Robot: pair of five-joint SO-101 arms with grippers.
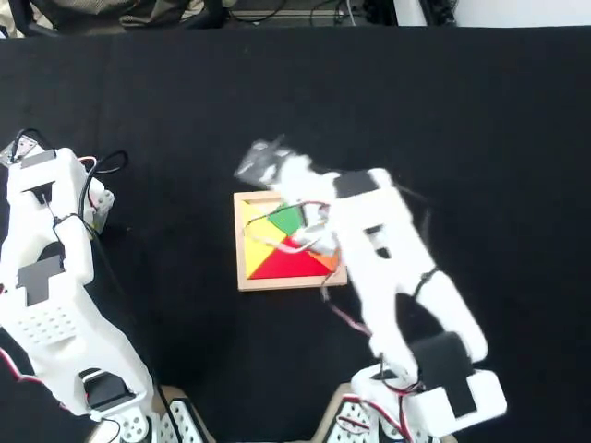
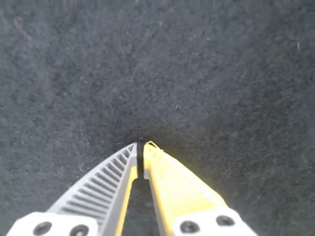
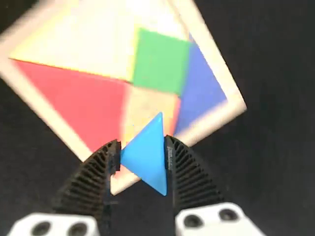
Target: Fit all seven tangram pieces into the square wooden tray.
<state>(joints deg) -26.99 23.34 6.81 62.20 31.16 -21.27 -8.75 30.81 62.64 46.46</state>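
I'm seeing the right gripper (image 3: 141, 143) pinching a light-blue triangle (image 3: 147, 162) by its edges, hovering over a corner of the wooden tray (image 3: 235, 105). Sitting inside the tray are a red triangle (image 3: 74, 96), a yellow triangle (image 3: 83, 44), a green square (image 3: 160, 61), a dark-blue piece (image 3: 201, 88) and an orange piece (image 3: 147, 104). The tray is lying mid-table. The left gripper (image 2: 141, 145), jaws pressed together on nothing, is resting on the black cloth (image 2: 206, 59), with the left arm (image 1: 46, 277) at the tray's nine o'clock, well apart.

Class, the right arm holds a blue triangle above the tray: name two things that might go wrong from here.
The blue triangle is pinched by its edges in the right gripper, so it may slip or twist. The bare gap in the tray looks tight, so it could land propped on the green or yellow piece.
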